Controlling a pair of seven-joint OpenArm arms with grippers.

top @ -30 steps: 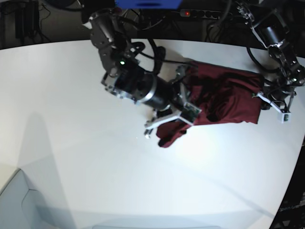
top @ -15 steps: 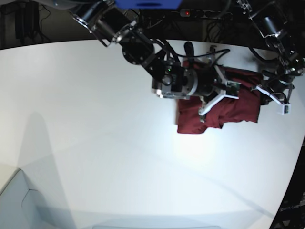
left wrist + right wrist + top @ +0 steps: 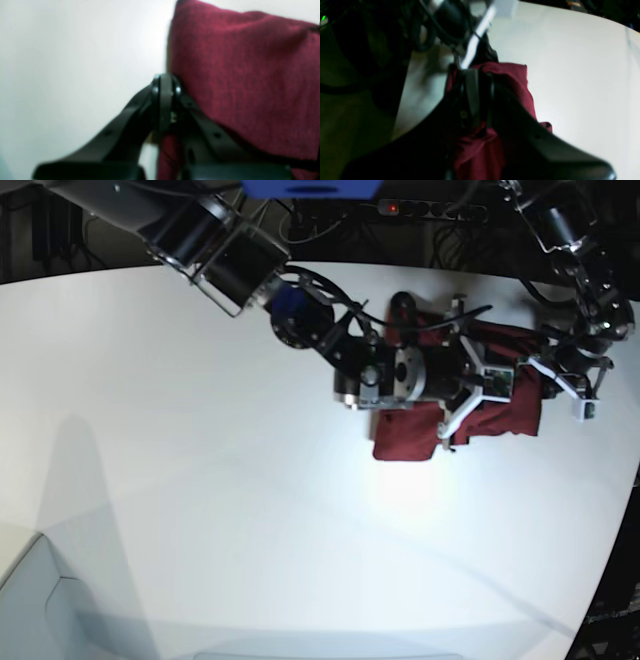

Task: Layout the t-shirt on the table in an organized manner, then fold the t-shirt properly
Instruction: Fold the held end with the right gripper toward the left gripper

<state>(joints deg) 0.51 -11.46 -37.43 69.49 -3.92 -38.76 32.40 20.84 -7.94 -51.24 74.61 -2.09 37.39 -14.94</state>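
The dark maroon t-shirt (image 3: 405, 438) lies bunched and doubled over at the right rear of the white table (image 3: 200, 480). My right gripper (image 3: 525, 375) reaches across it from the left and is shut on a fold of the t-shirt (image 3: 517, 82); in the right wrist view the right gripper (image 3: 475, 75) has cloth hanging below its fingers. At the shirt's right edge my left gripper (image 3: 548, 368) is shut on the t-shirt (image 3: 237, 75); the left wrist view shows the left gripper (image 3: 165, 80) with its fingers pressed together and fabric passing under them. The two grippers are close together.
A power strip (image 3: 420, 208) with a red light and cables lies behind the table's far edge. The table's curved edge (image 3: 615, 550) runs down the right side. A pale grey surface (image 3: 40, 610) sits at the bottom left corner.
My right arm has swung right, carrying the shirt's left part over the rest toward the left gripper. The shirt is now a narrower bundle. The left gripper has barely moved.
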